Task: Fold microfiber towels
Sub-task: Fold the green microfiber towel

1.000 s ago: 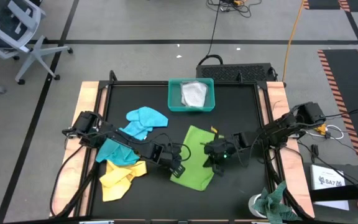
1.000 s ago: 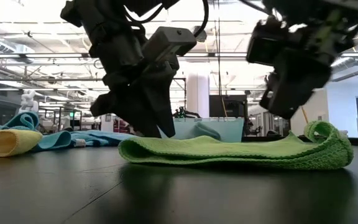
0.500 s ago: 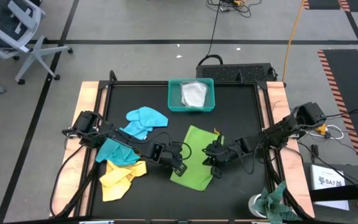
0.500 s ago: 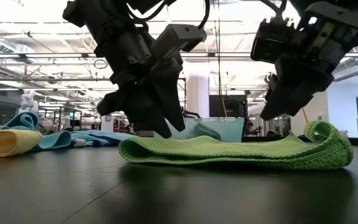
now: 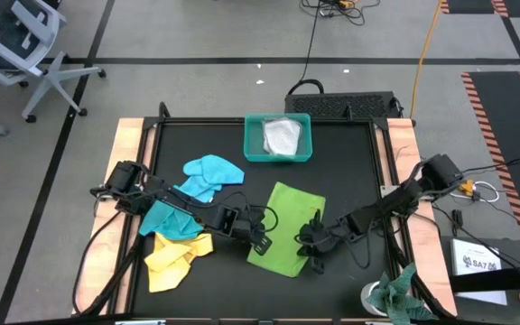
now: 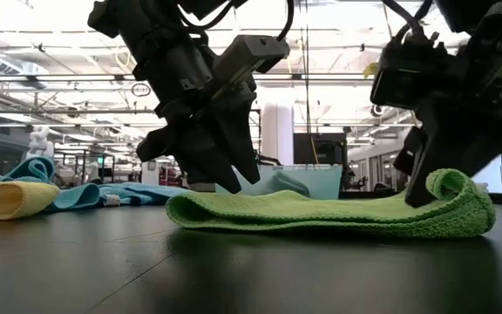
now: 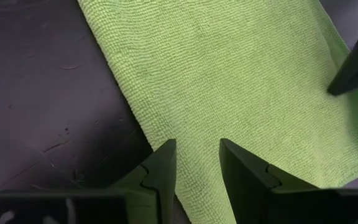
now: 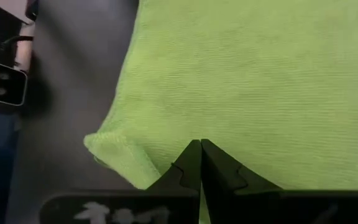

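The green towel [image 5: 283, 227] lies flat on the table [image 5: 350, 162], between 2 grippers. The left gripper [image 7: 194, 155], part open and empty, hovers at its edge. The right gripper [image 8: 199, 152], pinched shut and empty, is at its right edge.

In the high view, the left arm [image 5: 165, 203] covers part of the turquoise towel [image 5: 165, 221]. The rag [image 5: 400, 298] is cut by the bottom edge at five o'clock. The pale grey cloth [image 5: 282, 136] in the tray [image 5: 251, 143] is too small to tell its folds.
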Robot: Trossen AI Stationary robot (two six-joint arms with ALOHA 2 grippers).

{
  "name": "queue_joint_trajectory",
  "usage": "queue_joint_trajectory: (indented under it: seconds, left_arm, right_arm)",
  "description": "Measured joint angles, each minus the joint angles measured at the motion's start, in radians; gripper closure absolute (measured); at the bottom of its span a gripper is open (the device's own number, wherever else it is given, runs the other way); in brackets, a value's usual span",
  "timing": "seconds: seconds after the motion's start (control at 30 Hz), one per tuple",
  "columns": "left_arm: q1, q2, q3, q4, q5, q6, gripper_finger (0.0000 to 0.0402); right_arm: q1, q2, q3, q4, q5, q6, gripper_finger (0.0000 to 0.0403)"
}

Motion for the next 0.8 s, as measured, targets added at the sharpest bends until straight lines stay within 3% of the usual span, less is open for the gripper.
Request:
queue_joint_trajectory:
  seconds: [0.4,0.8]
  left_arm:
    - [0.000,0.000,0.000,-0.001,0.000,-0.001,0.0280]
    - [0.000,0.000,0.000,-0.001,0.000,0.002,0.0280]
  right_arm:
    - [0.047,0.019,0.000,0.041,-0.103,0.045,0.0403]
    - [0.105,-0.030,0.000,0.014,-0.104,0.067,0.0403]
